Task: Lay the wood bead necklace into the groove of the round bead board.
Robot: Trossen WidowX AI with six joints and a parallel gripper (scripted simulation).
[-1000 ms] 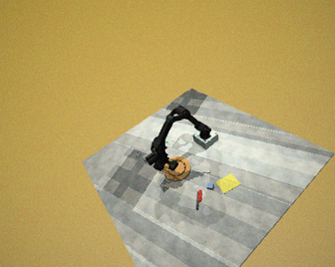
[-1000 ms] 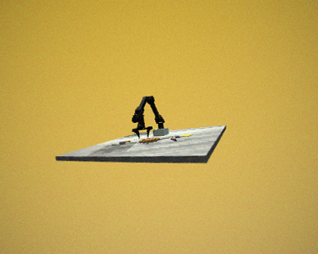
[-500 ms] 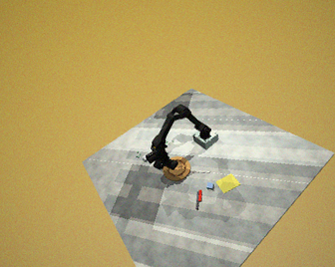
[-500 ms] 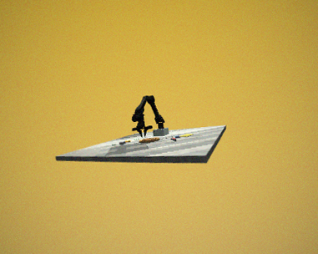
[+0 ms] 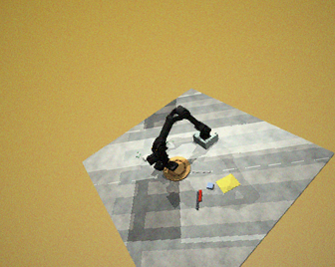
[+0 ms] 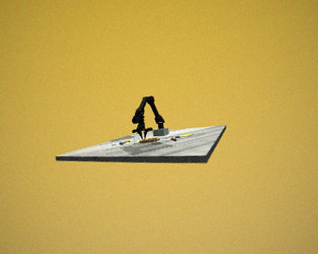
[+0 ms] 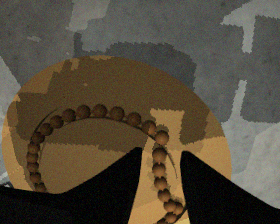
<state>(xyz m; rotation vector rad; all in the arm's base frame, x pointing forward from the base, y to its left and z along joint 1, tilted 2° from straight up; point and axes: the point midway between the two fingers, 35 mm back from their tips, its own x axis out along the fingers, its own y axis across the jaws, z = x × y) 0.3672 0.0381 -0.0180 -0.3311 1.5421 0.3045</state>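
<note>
The round wooden bead board (image 5: 187, 173) (image 6: 152, 140) (image 7: 115, 75) lies flat under my gripper. The brown wood bead necklace (image 7: 99, 110) lies on it. In the wrist view its upper arc runs close along the thin groove line, while its right-hand strand bends inward, off the line, and bunches near the bottom. My gripper (image 7: 161, 155) (image 6: 143, 138) is pointing down, partly open, with its fingertips on either side of the right-hand strand and gaps beside the beads. The fingers hide the necklace's lower part. Whether the beads sit down in the groove is hard to tell.
A yellow square (image 5: 228, 183) (image 6: 185, 135), a small blue block (image 5: 210, 186) and a red and dark stick-like thing (image 5: 200, 196) lie beside the board. The arm's base stands on a grey box (image 5: 206, 140) (image 6: 161, 132). Small pale pieces (image 5: 139, 155) lie on the board's other side.
</note>
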